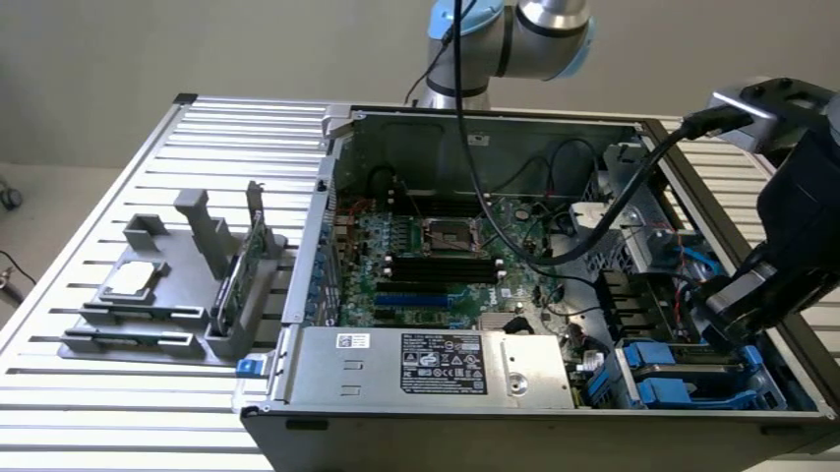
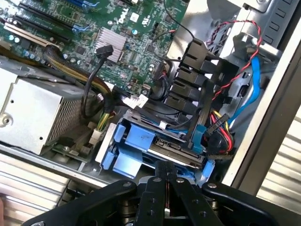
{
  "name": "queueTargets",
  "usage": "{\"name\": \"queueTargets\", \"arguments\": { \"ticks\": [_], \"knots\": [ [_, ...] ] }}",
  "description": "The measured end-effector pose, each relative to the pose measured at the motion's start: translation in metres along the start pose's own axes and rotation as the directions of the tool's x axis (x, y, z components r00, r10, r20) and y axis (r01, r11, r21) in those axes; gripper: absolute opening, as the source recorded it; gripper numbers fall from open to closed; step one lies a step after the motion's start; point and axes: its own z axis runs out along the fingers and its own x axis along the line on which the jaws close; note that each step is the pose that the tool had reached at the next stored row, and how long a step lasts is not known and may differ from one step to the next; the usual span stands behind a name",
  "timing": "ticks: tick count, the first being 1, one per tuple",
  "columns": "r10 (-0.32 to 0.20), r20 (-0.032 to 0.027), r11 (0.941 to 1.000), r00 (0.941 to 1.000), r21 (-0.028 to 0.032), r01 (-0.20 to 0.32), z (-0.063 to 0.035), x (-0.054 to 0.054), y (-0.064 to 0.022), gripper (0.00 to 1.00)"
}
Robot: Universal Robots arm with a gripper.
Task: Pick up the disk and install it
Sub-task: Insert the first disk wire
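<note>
Black gripper (image 2: 165, 170) fingers are pressed together with nothing between them, tips just over the disk (image 2: 141, 141); whether they touch it I cannot tell; the disk lies in its blue carrier, low in the drive bay at a front corner of the open computer case (image 1: 329, 177), on the exterior view's right.

A black bracket (image 2: 193, 80) and a blue ribbon cable (image 2: 254, 80) crowd in beside the bay, with a twisted red-and-black wire (image 2: 235, 70) looping past; a thick black hose (image 1: 617, 216) droops from the arm across the case; the silver power supply (image 1: 447, 362) sits just beside the bay and carries a white label whose print is too small to read; on the green motherboard (image 1: 434, 256) white lettering reads DELL.

Well apart, on the slatted table (image 1: 79, 393), a grey holder (image 1: 197, 315) carries a square silver chip (image 1: 132, 280) and an upright green card (image 1: 256, 251).
</note>
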Motion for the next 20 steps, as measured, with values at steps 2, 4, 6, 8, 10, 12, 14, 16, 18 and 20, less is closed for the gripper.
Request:
{"name": "queueTargets", "arguments": {
  "ticks": [2, 4, 6, 8, 10, 12, 14, 16, 18, 20],
  "knots": [
    [0.037, -0.0007, 0.9993, 0.9993, 0.003, -0.037, 0.0007, 0.0, 0.0, 0.11],
    [0.067, -0.0012, 0.9977, 0.9977, 0.0053, -0.067, 0.0008, 0.0, 0.0, 0.11],
    [0.089, -0.0021, 0.996, 0.996, 0.007, -0.089, 0.0006, 0.0, -0.0002, 0.11],
    [0.104, -0.0038, 0.9945, 0.9946, 0.0074, -0.104, 0.0007, 0.001, -0.0009, 0.11],
    [0.11, -0.0054, 0.9939, 0.9939, 0.0075, -0.11, 0.0007, 0.0, -0.0018, 0.11],
    [0.112, -0.0069, 0.9937, 0.9937, 0.0072, -0.112, 0.0009, -0.001, -0.0031, 0.11],
    [0.112, -0.008, 0.9937, 0.9937, 0.0069, -0.112, 0.0014, -0.006, -0.0059, 0.11],
    [0.112, -0.009, 0.9937, 0.9937, 0.0057, -0.112, 0.0021, -0.014, -0.0097, 0.11],
    [0.112, -0.0102, 0.9937, 0.9937, 0.0037, -0.112, 0.0029, -0.023, -0.0138, 0.11],
    [0.112, -0.0112, 0.9937, 0.9936, 0.0007, -0.112, 0.0037, -0.031, -0.0174, 0.11]
  ]
}}
